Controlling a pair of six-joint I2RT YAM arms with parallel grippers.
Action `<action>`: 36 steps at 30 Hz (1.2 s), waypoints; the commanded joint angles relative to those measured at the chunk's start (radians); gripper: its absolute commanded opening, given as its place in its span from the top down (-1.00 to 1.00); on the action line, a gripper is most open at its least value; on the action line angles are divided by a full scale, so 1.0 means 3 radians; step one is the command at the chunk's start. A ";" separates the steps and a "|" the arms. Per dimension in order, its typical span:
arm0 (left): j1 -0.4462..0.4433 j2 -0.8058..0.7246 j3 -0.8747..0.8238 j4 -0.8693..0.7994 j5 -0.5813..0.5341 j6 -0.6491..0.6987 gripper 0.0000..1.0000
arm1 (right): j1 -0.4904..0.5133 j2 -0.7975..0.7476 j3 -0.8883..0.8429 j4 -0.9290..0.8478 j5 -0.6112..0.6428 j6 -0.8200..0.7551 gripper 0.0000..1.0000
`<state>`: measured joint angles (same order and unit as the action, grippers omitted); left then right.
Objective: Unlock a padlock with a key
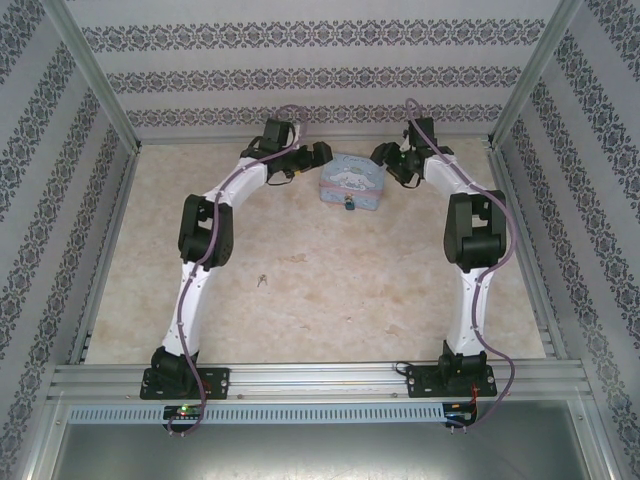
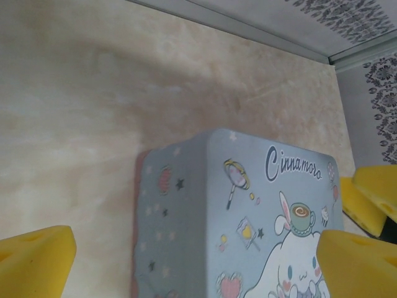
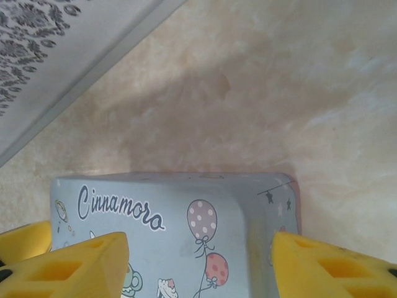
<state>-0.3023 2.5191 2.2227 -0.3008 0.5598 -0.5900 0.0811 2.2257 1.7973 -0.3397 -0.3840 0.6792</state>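
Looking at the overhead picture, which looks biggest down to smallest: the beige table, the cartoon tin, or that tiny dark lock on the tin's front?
1. Table
2. Cartoon tin
3. Padlock, just a dark speck at the tin's near side

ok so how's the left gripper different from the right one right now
The left gripper sits at the left end of the tin, the right gripper at its right end. The left's jaws stand wider apart than the right's. Both are open, with yellow fingers, and hold nothing.
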 commanded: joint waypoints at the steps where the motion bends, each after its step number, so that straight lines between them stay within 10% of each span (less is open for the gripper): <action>1: -0.0117 0.0122 0.0249 -0.0081 0.0153 -0.0128 -0.99 | 0.0082 0.0041 -0.0003 0.0013 -0.0059 0.0003 -0.24; 10: -0.0224 0.0001 0.0049 -0.0105 0.0231 -0.0059 -0.99 | 0.0275 -0.0056 -0.0203 0.0017 -0.0076 -0.0062 -0.18; 25: -0.0349 -0.1704 -0.2857 0.1177 -0.0116 -0.0460 -0.99 | 0.0985 -0.0814 -0.1353 0.0361 0.0194 0.0010 -0.19; 36: -0.0547 -0.2317 -0.3739 0.1290 -0.0444 -0.0589 -0.99 | 0.1282 -0.1181 -0.1999 0.0626 0.0473 0.0241 -0.36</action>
<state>-0.4210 1.8492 1.1229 -0.0101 0.3710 -0.7242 0.4278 1.8702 1.2247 -0.1703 -0.2054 0.7204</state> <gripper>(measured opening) 0.997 0.671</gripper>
